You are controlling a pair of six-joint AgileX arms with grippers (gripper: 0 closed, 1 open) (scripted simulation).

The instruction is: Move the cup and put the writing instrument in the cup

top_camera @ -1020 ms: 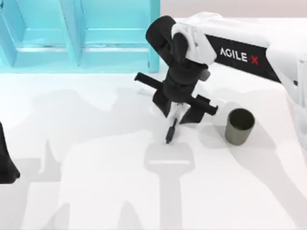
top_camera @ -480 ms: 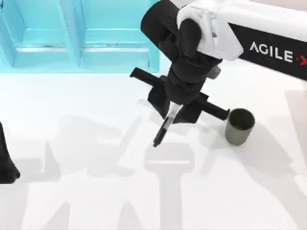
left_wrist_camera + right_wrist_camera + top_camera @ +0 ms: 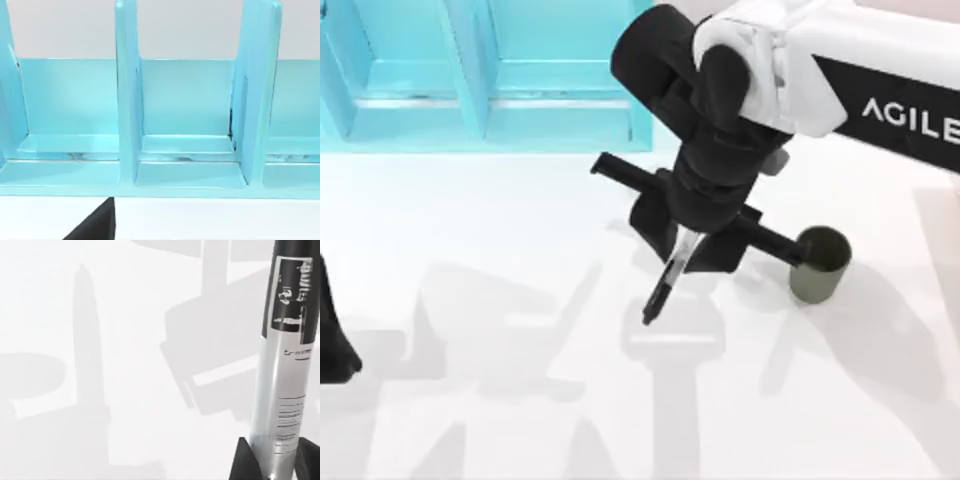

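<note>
1 arm working: my right gripper (image 3: pixel 682 252) is clamped on the marker (image 3: pixel 665 282), hanging tip-down clear of the table (image 3: pixel 500 400) so I judge it can go in end-first | cup (image 3: pixel 817 264) upright just right of it, nothing inside | left gripper (image 3: pixel 332 340) parked at left edge, fingers cannot tell | blue rack (image 3: pixel 480 80) behind

Right tool (image 3: pixel 272 460) grips the labelled marker (image 3: pixel 287 370) above the table (image 3: pixel 100 340).

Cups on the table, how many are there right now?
1. The cup stands upright on the table's right side, just right of the right gripper, which holds the marker off the table.
</note>
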